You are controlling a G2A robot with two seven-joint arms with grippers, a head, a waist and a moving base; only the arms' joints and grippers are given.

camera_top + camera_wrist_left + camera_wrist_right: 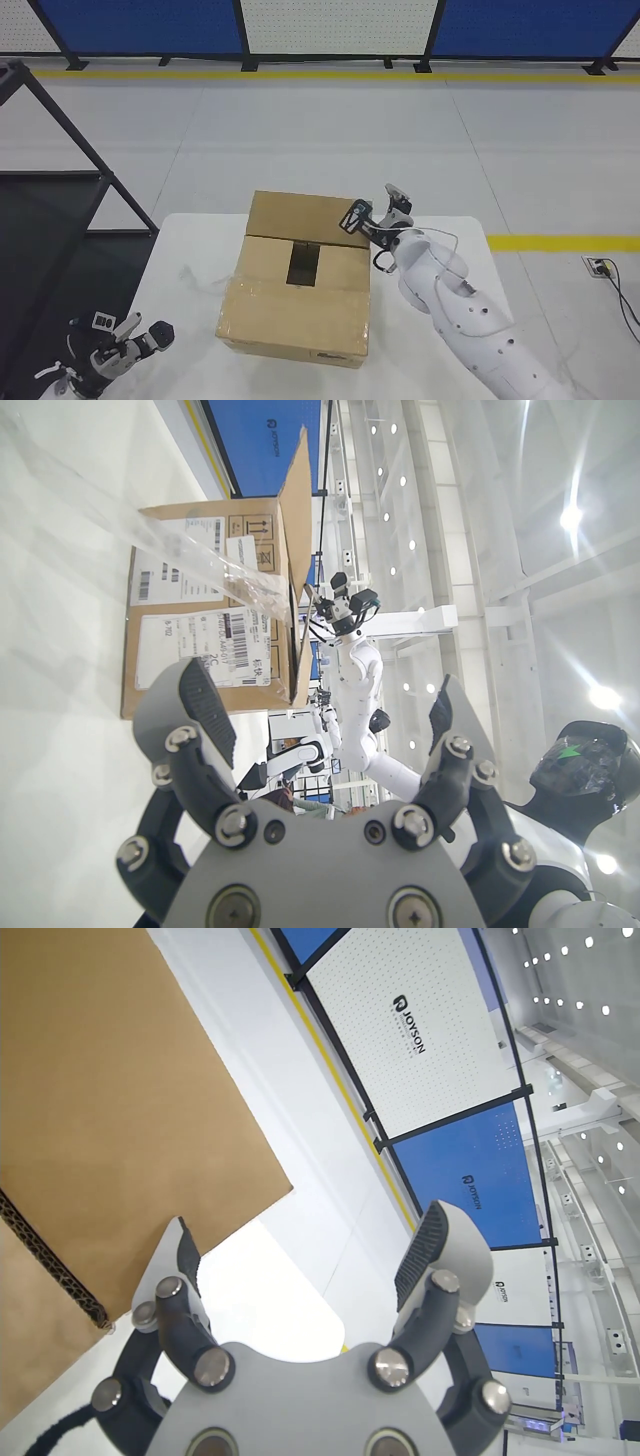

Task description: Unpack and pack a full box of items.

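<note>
A brown cardboard box (296, 305) stands in the middle of the white table (190, 250), with a dark gap (301, 262) between its top flaps. Its far flap (300, 215) is raised. My right gripper (376, 206) is open at that flap's far right corner. In the right wrist view the gripper (307, 1223) has one finger (186, 1253) beside the flap's edge (125, 1103), with nothing held. My left gripper (133, 330) is open and low off the table's near left corner. The left wrist view has it (325, 705) facing the labelled box side (200, 635), where clear tape (200, 555) hangs loose.
A black metal rack (60, 150) stands left of the table. Blue and white partition panels (340, 25) line the back behind a yellow floor line (330, 73). The table's right part (450, 235) lies under my right arm.
</note>
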